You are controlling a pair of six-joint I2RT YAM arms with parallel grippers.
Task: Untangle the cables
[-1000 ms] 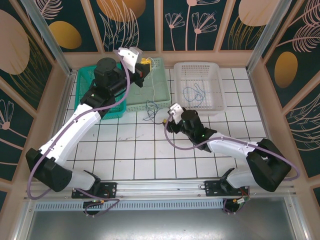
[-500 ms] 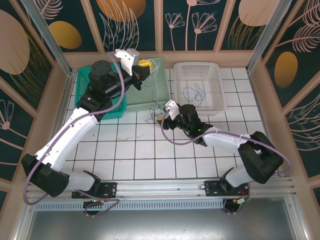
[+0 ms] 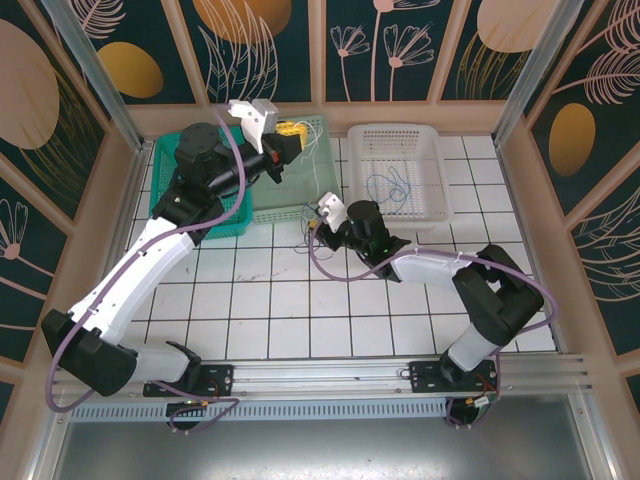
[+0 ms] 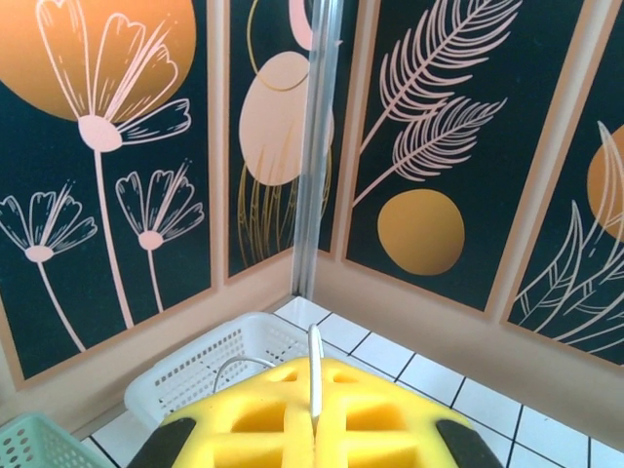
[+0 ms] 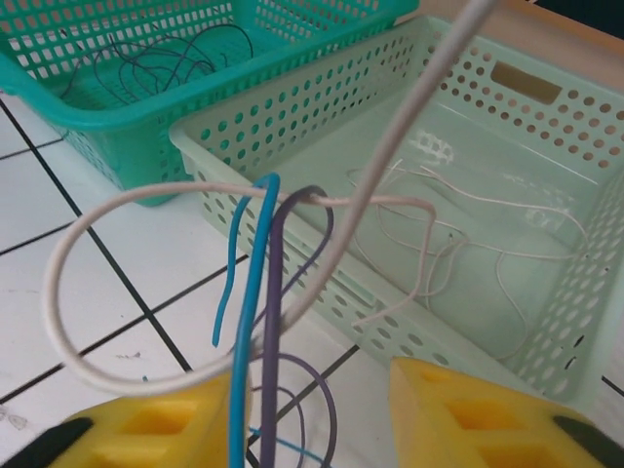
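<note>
My left gripper (image 4: 314,421) clamps the white cable (image 4: 314,366) held high, presumably to draw it free; my right gripper (image 5: 322,414) stands part-open astride the blue cable (image 5: 249,292) and dark purple cable (image 5: 274,312), unpinched.

- A white cable (image 4: 314,375) is pinched upright between the left fingers (image 4: 244,419).
- A blue cable (image 5: 255,292) and a purple cable (image 5: 273,331) are seen upright between the right fingers (image 5: 156,429), ringed by a white loop (image 5: 51,302).
- Thin pale cables (image 5: 426,244) are coiled beyond.
</note>
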